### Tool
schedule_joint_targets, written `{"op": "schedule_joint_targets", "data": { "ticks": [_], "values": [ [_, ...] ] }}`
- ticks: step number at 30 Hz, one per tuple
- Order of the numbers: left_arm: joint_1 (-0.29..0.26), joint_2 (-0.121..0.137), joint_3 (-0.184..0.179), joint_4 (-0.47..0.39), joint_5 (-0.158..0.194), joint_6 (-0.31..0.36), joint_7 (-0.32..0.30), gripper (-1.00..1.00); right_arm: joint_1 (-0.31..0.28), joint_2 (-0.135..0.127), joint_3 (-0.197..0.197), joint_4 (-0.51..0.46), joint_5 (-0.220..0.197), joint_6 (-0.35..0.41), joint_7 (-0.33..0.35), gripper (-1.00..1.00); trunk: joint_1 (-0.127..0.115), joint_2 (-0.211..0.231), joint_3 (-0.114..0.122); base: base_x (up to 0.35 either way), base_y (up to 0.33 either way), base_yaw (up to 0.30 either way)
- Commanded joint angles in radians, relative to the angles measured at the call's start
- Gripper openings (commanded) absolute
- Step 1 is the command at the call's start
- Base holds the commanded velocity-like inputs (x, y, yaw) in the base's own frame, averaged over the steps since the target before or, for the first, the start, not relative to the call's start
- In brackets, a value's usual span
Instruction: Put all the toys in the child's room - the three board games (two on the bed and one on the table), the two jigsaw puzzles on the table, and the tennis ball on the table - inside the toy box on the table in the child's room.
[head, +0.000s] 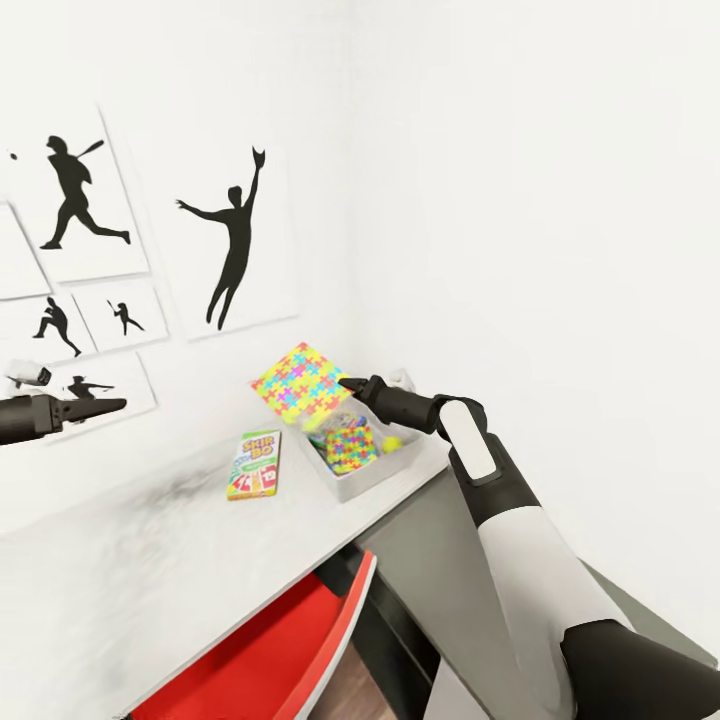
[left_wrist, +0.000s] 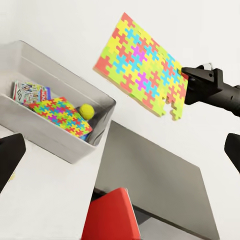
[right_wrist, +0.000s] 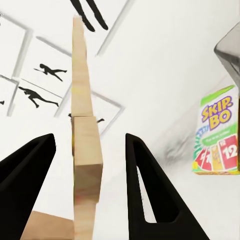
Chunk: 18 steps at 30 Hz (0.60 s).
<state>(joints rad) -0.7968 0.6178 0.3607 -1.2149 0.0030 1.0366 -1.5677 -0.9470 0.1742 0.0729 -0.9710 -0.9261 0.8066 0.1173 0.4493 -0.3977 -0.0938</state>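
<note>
In the head view, your right gripper (head: 350, 384) holds 1 jigsaw puzzle (head: 297, 380) by its edge, tilted in the air just above the far rim of the toy box (head: 352, 484) on the table (head: 130, 560). A second puzzle (head: 350, 447) and the tennis ball (head: 392, 441) already lie inside; the Skip-Bo game (head: 255, 464) lies flat just beside the box. Your left gripper (head: 100, 407) hangs well apart at the wall, apparently empty; whether it is spread I cannot tell there.

In the left wrist view, the held sheet floats clear of the box, where another board game (left_wrist: 31, 92) lies by the puzzle.

In the right wrist view, the fingers (right_wrist: 145, 185) flank the sheet's thin edge with gaps showing.

You look to be mid-placement: lower the puzzle over the box and release, then fetch the Skip-Bo.
</note>
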Motion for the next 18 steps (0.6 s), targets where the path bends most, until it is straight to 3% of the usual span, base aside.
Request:
{"op": "schedule_joint_targets", "data": {
  "ticks": [1,13,18],
  "values": [
    [-0.001,0.000,0.000,0.000,0.000,0.011,-0.003,1.00,-0.001,0.000,-0.001,0.000,0.006,0.002,0.006,-1.00,0.001,-0.002,-0.002,0.014,0.000,0.275],
    [-0.001,0.000,0.000,0.000,0.000,0.011,-0.003,1.00,-0.001,0.000,-0.001,0.000,0.007,-0.003,0.004,-1.00,0.001,-0.002,0.002,0.002,0.000,0.275],
    [-0.001,0.000,0.000,0.000,0.000,0.011,-0.003,1.00,-0.001,0.000,-0.001,0.000,0.007,-0.003,0.004,-1.00,0.001,-0.002,0.002,-0.007,0.000,0.106]
  ]
}}
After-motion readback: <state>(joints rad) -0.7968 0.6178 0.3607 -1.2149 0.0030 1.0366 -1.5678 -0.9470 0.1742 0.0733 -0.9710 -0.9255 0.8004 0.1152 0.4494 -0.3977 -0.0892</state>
